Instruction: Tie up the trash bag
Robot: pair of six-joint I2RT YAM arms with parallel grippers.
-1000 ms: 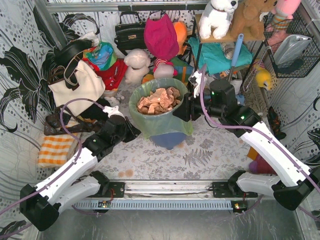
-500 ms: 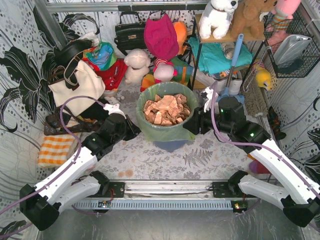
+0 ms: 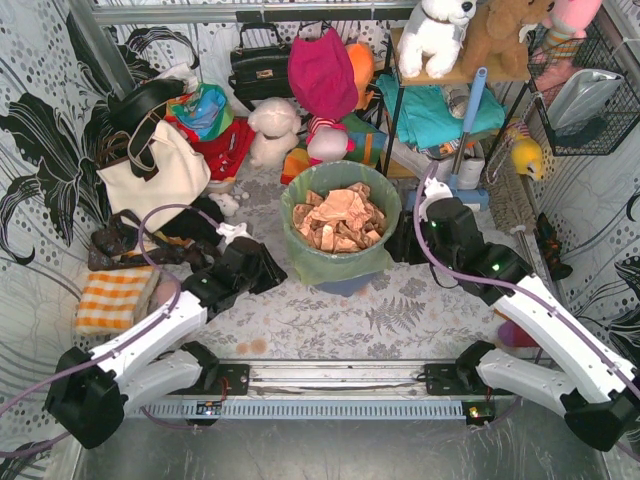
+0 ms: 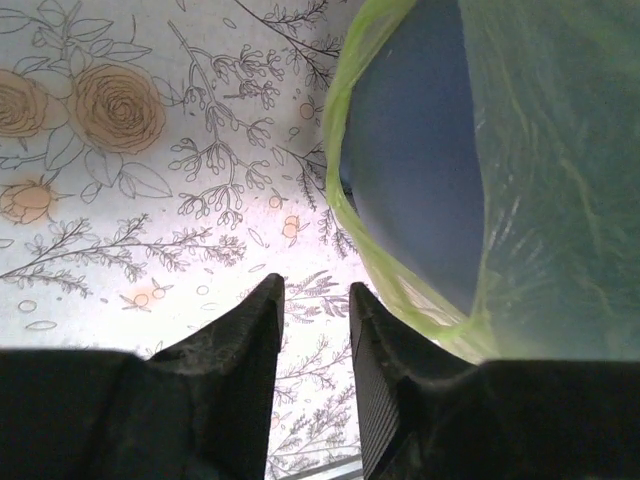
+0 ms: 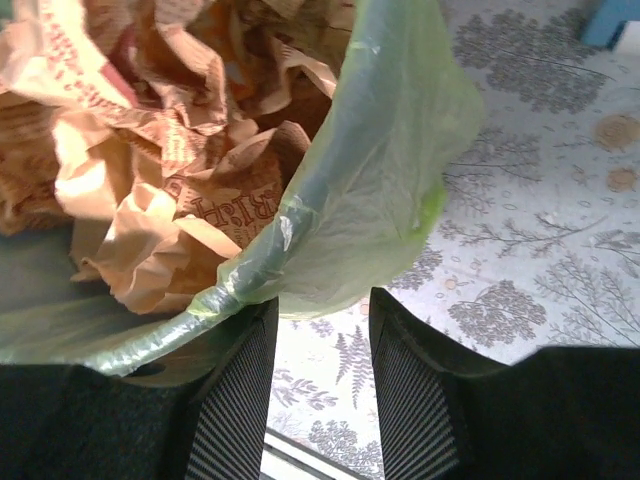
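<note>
Plastic is what you are working with: the thin, translucent light-green trash bag is standing upright inside the blue-grey round bin. Its mouth is gaping upward and its top is hanging folded down over the bin's lip as a loose skirt. Tan crumpled paper scraps are filling it to the brim. No part of the mouth is gathered or knotted yet.

Your right gripper is sitting nearest the part that matters. Its fingers are standing apart and pinching nothing, and the flower-printed table cover is showing through the gap. The bag's rolled rim is running crosswise just ahead of the fingertips. The scraps are lying beyond it to the left, and the skirt is hanging straight ahead.

Your left gripper is likewise standing parted and gripping nothing. It is working lower down. The skirt's bottom hem is curving just ahead and to the right of its right finger, near but not touching, with the bin's wall showing behind the film.

By my reading, the rim on each side is needing to come off the lip first. You are probably looking at a short reach forward with the right arm, while the left is going to need a climb towards the rim. Film this thin is likely to slip from a shallow pinch.
</note>
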